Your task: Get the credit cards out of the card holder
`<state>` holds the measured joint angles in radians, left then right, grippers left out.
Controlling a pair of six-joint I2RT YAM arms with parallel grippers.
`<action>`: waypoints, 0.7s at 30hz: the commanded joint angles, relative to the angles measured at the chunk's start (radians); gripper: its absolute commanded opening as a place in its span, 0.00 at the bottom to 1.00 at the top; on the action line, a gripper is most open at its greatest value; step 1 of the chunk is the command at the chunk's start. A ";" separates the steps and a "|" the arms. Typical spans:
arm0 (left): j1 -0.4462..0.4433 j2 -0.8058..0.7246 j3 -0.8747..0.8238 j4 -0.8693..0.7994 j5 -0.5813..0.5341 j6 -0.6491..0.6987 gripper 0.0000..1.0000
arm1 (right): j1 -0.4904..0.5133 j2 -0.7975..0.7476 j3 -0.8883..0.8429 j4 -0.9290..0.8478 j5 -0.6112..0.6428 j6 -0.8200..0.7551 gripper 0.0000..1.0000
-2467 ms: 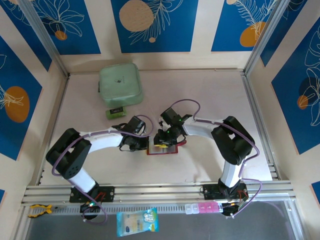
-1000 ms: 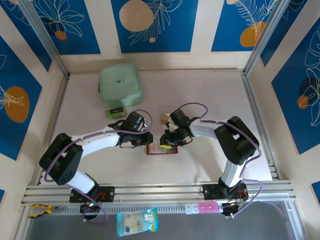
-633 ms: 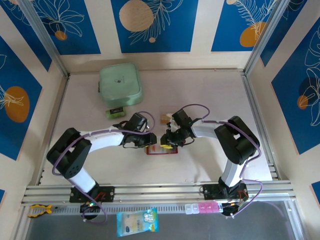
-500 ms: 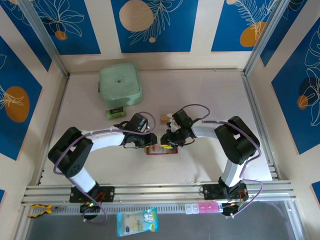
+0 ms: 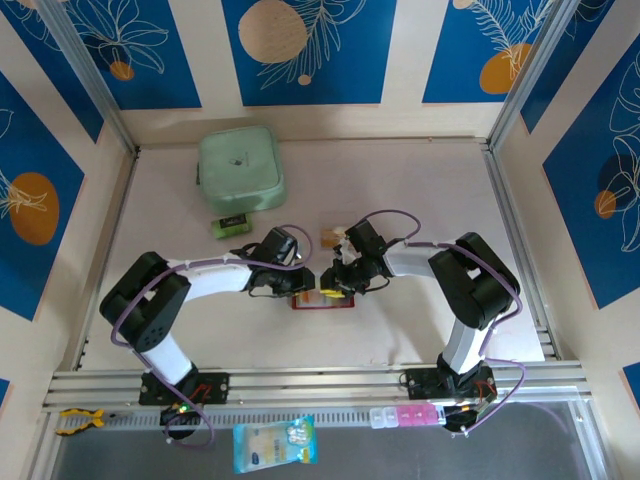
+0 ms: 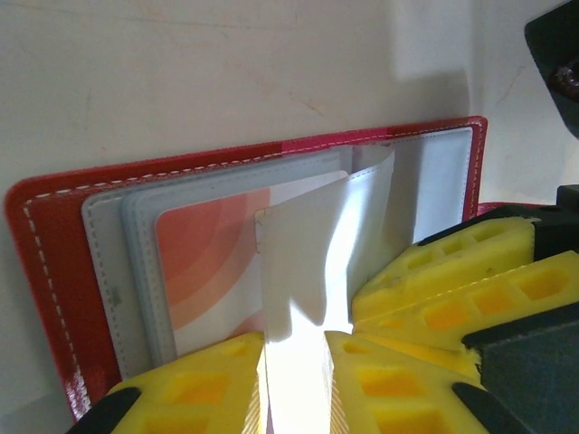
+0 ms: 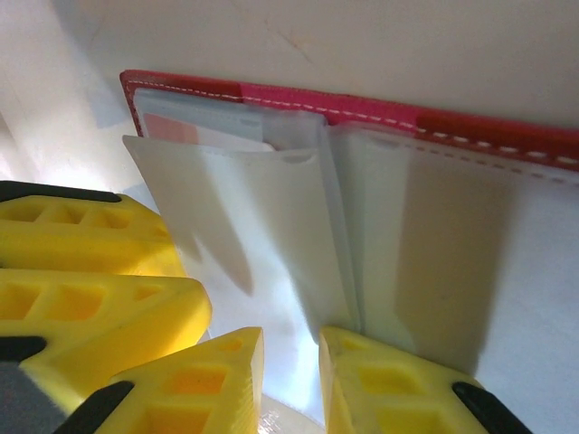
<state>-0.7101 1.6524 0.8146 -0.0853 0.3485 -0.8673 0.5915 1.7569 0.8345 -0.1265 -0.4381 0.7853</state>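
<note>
Left claw (image 6: pixel 294 348) first: 2 yellow fingers at the bottom edge of the left wrist view, set a little apart around 1 pale clear sleeve (image 6: pixel 317 244) of the card holder (image 6: pixel 45 271), lifted and curling up off the rest. Right claw (image 7: pixel 291 362) likewise: 2 yellow fingers at the bottom of the right wrist view, set close on the lower edge of a raised sleeve beside the fold. Both claws tip to tip near the middle of the top view, over the upper edge of the holder; touching or just apart, hard to tell.

1 card holder, dark red with white stitching, lying open and flat on the counter (image 5: pixel 420 190), a little below centre in the top view. Several clear sleeves stacked inside; exact count not readable.

2 credit cards counted:
- 1 whitish card (image 6: pixel 213 262) with orange-red arcs, tucked inside a sleeve in the left half of the left wrist view.
- 1 tan card (image 5: pixel 329 237), loose on the counter just above the claws in the top view, apart from the holder.

1 mint-green square case (image 5: pixel 240 168) at upper left of the counter, with 1 small green-and-black block (image 5: pixel 232 225) just below it.
</note>
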 commanded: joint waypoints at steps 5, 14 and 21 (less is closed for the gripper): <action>-0.013 -0.020 0.034 0.003 0.033 -0.016 0.23 | -0.005 -0.105 -0.020 -0.024 -0.006 0.013 0.27; -0.032 -0.027 0.094 -0.031 0.046 -0.014 0.27 | -0.066 -0.211 -0.037 -0.090 0.024 -0.005 0.28; -0.054 0.007 0.138 -0.032 0.054 -0.016 0.32 | -0.098 -0.279 -0.051 -0.120 0.036 -0.013 0.28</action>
<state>-0.7506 1.6508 0.9127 -0.0959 0.3779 -0.8822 0.5022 1.5185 0.7967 -0.2008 -0.4042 0.7887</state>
